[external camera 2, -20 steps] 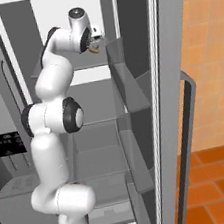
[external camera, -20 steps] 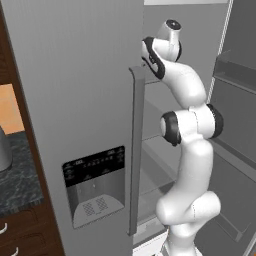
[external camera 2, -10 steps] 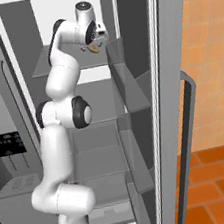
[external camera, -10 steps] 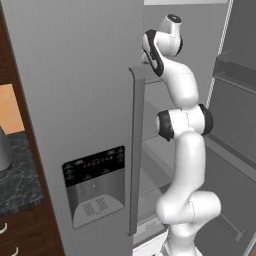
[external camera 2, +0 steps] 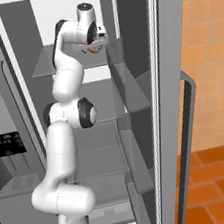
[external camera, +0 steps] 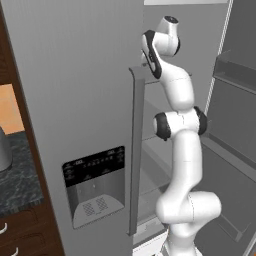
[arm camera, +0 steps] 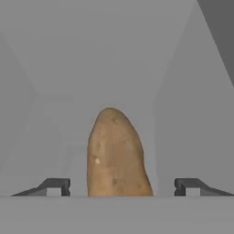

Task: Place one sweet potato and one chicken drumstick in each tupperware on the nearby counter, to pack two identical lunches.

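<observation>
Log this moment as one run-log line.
stage: reaching into open fridge | target: sweet potato lying between the fingers | gripper: open, no contact visible | held: nothing | fridge door: open

Base views flank the fridge (external camera: pixel 90 100); hand view close inside.

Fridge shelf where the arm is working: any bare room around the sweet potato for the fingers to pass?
Yes. In the hand view, bare grey shelf lies on both sides of the sweet potato, out to the left and right fingertips. Nothing else crowds it. The pincer straddles it, jaws wide, not touching.
</observation>
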Controlling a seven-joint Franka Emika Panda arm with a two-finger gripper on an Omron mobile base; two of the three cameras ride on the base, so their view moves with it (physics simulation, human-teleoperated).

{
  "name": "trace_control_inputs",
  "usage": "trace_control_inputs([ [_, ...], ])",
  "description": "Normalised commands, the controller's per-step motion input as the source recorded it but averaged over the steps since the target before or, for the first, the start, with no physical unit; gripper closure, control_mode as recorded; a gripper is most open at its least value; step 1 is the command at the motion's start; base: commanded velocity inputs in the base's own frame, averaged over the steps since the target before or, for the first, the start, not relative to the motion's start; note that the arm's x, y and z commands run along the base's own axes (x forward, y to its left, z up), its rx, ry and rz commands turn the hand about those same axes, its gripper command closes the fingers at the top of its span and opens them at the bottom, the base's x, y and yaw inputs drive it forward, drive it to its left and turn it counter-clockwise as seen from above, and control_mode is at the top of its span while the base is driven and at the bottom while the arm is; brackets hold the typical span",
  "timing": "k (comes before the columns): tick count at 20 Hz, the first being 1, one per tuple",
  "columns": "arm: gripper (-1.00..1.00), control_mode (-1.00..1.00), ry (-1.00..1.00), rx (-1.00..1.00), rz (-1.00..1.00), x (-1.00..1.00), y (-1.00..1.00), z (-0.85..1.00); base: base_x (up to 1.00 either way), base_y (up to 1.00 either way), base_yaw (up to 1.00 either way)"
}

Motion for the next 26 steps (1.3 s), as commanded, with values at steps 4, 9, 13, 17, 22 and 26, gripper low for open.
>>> trace_control_inputs([
  [4,1.0,-1.0,0.07,0.0,0.0,0.0,0.27,-0.25,0.0,0.0,0.0],
  [9,1.0,-1.0,0.13,0.0,-0.01,-0.47,0.04,-0.36,0.0,0.0,0.0],
  [13,1.0,-1.0,0.01,0.0,-0.07,-0.99,0.0,-0.9,0.0,0.0,0.0],
  [17,1.0,-1.0,-0.19,0.0,-0.12,-1.0,0.0,-0.95,0.0,0.0,0.0],
  [22,1.0,-1.0,-0.29,0.0,-0.11,-1.0,0.0,-0.52,0.0,0.0,0.0],
  [26,1.0,-1.0,-0.46,0.0,-0.11,-0.91,0.0,-0.94,0.0,0.0,0.0],
])
